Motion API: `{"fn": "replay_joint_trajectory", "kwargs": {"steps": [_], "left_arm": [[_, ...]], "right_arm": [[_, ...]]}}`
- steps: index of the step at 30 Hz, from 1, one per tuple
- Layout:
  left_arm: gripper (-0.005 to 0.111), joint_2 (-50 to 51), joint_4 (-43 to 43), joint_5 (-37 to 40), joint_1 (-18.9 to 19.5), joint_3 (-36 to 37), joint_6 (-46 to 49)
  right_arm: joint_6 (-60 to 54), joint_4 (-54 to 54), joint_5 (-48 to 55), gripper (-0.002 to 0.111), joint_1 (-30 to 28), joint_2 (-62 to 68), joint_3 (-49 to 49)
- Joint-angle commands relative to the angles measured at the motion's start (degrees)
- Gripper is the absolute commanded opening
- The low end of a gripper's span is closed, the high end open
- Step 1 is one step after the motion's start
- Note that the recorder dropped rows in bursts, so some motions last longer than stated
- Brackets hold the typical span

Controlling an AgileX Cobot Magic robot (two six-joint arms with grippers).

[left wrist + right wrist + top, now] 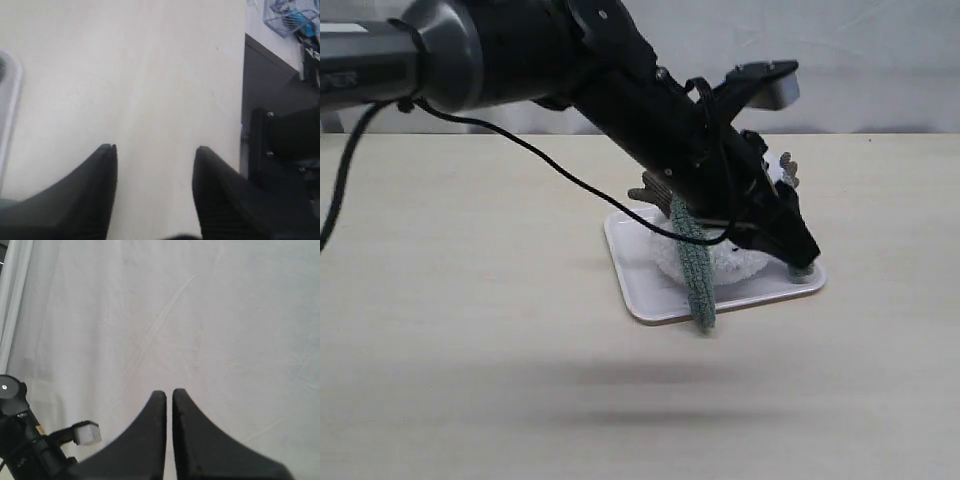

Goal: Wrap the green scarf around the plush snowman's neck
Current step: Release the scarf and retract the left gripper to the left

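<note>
On my exterior feed the green scarf (697,270) lies draped over the plush snowman (740,266). It runs down the toy's near side and hangs past the front rim of the pale tray (638,292), with its end down at the tabletop (470,330). The snowman lies on the tray as a white fluffy heap, with a brown twig arm (648,194) sticking out on its left. The left arm covers most of the toy, so I cannot see the neck or say whether the scarf crosses it.

The left pincer (801,252) is held high above the table and only appears in front of the tray's right-hand corner. A scrap of grey-green shows just beneath its tips, but they are too high to touch it. On the left wrist feed its two fingers (100,175) stand well apart with nothing between them, only bare tabletop beyond and the tray's rim at the edge of the picture. A black cable (540,160) loops under that arm, and its wrist camera (775,88) juts out above.

The right pincer (169,393) is outside my exterior feed. Its own camera shows the jaws drawn together to a thin slit, gripping nothing, and pointed at a white cloth backdrop (210,315).
</note>
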Motion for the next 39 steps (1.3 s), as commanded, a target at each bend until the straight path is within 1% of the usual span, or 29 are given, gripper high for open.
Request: {"fn": "replay_joint_trajectory", "kwargs": {"steps": [1,5,8,13,17,21,29,35,39], "left_arm": [[0.029,-5.0,3.5,-2.6,-0.1,0.0,-1.6],[0.016,-7.7,3.5,-1.4,-0.1,0.3,-3.3],[0.011,-10.4,3.1,-4.6,-0.1,3.7,-3.3],[0.010,-17.7,3.2,-13.8,-0.1,14.1,-3.2],[0.010,-24.4,3.3,-19.4,-0.1,22.7,-2.7],[0.010,-32.6,3.5,-24.7,-0.1,30.5,-1.2],[0.010,-51.6,3.5,-37.9,-0.1,46.8,1.2],[0.010,-65.8,3.5,-43.7,-0.1,56.7,1.5],[0.010,-72.8,3.5,-44.8,-0.1,61.4,1.5]], "right_arm": [[-0.9,-0.1,0.8,0.004,0.0,-0.2,0.2],[-0.9,-0.1,0.9,0.004,0.0,-0.2,0.2],[-0.9,-0.1,1.3,0.004,0.0,-0.2,0.2],[-0.9,-0.1,1.7,0.004,0.0,-0.2,0.2],[-0.5,0.6,1.7,0.004,0.0,-0.2,0.2],[-0.5,0.6,1.4,0.004,0.0,-0.2,0.2],[-0.5,0.6,0.7,0.004,0.0,-1.2,0.2],[-0.8,0.6,0.7,0.004,0.0,-4.1,0.2],[-0.8,0.6,0.7,0.004,0.0,-5.3,0.2]]}}
